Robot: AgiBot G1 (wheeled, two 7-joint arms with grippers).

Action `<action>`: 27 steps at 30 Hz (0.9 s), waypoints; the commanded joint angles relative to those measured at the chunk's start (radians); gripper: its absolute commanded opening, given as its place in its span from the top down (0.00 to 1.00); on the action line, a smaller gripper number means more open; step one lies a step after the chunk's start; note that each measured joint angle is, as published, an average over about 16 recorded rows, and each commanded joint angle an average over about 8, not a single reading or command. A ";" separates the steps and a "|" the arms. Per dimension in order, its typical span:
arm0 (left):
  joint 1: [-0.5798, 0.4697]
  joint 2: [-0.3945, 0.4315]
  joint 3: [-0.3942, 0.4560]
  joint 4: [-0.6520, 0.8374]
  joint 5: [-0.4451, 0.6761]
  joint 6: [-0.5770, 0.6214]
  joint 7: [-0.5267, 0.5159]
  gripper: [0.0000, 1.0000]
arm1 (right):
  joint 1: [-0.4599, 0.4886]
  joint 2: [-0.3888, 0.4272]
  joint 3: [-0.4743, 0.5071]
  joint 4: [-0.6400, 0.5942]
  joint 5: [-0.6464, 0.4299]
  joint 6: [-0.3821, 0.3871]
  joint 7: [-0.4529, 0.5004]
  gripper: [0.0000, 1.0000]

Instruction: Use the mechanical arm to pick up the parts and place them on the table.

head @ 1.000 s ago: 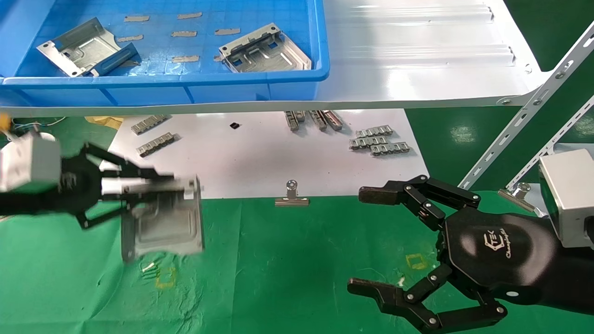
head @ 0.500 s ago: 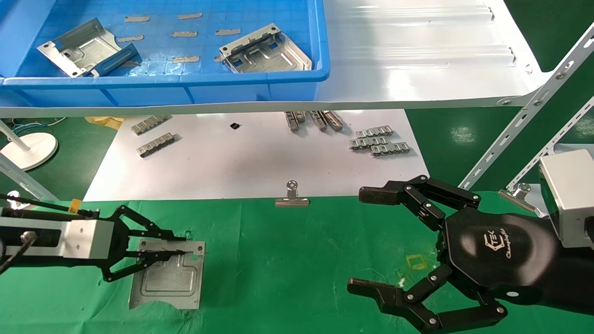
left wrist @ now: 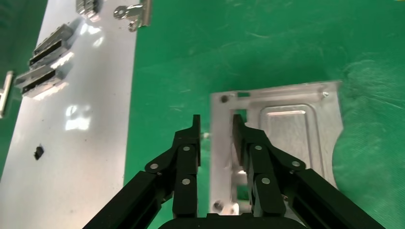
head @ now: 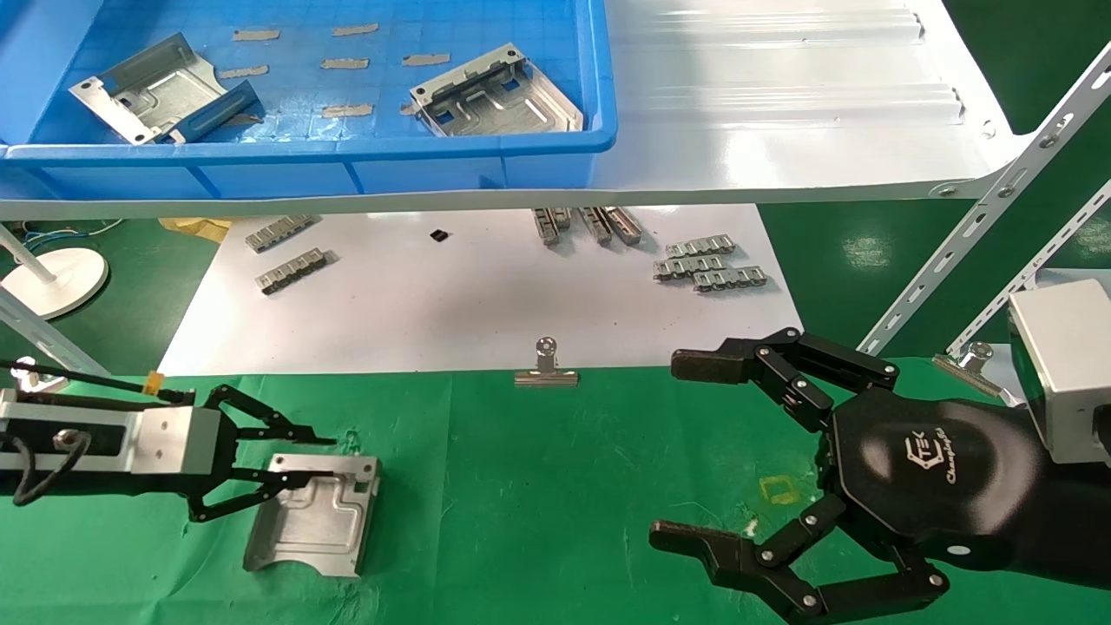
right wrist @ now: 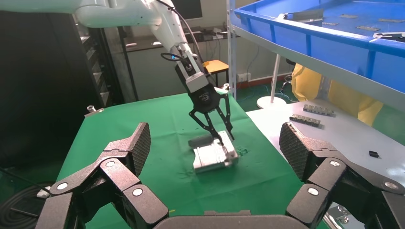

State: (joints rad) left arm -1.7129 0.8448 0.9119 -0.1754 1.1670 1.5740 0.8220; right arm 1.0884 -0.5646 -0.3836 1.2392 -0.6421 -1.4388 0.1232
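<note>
Head view has the left gripper [head: 317, 456] low over the green desk [head: 555, 486] on the robot's left, its black fingers [head: 299, 476] set a narrow gap apart around the folded edge of a silvery part [head: 317, 516], one finger on each side of that rail, and whether they are pressing on it or just clear cannot be told. That part lies on the green cloth, with its curved-notch end towards the robot. Left wrist view looks straight down the fingers [left wrist: 241, 131] and shows the plate [left wrist: 286, 138] resting on the cloth, raised ribs up, with the white board [left wrist: 76, 129] just beside it. Two more parts [head: 495, 94] sit up in the blue bin [head: 347, 165] on the glossy white shelf [head: 781, 113]. Small grey link strips [head: 707, 269] are scattered on the white board, and a silver binder clip [head: 545, 369] sits on the seam between the board and the cloth. Over on the robot's right, the right gripper [head: 690, 456] hangs above the desk with its fingers spread wide, holding nothing
</note>
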 commanded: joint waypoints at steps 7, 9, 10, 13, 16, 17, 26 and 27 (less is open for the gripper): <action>-0.028 -0.003 -0.020 0.056 -0.053 0.013 -0.073 0.00 | 0.000 0.000 0.000 0.000 0.000 0.000 0.000 0.00; -0.028 -0.009 -0.033 0.061 -0.082 0.017 -0.114 0.00 | 0.000 0.000 0.000 0.000 0.000 0.000 0.000 0.00; -0.027 -0.011 -0.039 0.062 -0.093 0.019 -0.129 0.00 | 0.000 0.000 0.000 0.000 0.000 0.000 0.000 0.00; -0.018 -0.019 -0.057 0.066 -0.134 0.022 -0.182 0.00 | 0.000 0.000 0.000 0.000 0.000 0.000 0.000 0.00; -0.012 -0.022 -0.066 0.068 -0.156 0.023 -0.203 0.00 | 0.000 0.000 0.000 0.000 0.000 0.000 0.000 0.00; -0.010 -0.023 -0.068 0.069 -0.162 0.023 -0.208 0.00 | 0.000 0.000 0.000 0.000 0.000 0.000 0.000 0.00; -0.003 -0.025 -0.072 0.052 -0.157 0.022 -0.206 0.00 | 0.000 0.000 0.000 0.000 0.000 0.000 0.000 0.00; 0.002 -0.027 -0.076 0.043 -0.158 0.021 -0.212 0.00 | 0.000 0.000 0.000 0.000 0.000 0.000 0.000 0.00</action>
State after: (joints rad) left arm -1.6999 0.8144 0.8255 -0.1504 1.0011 1.5932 0.5946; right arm 1.0882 -0.5644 -0.3835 1.2388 -0.6420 -1.4386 0.1232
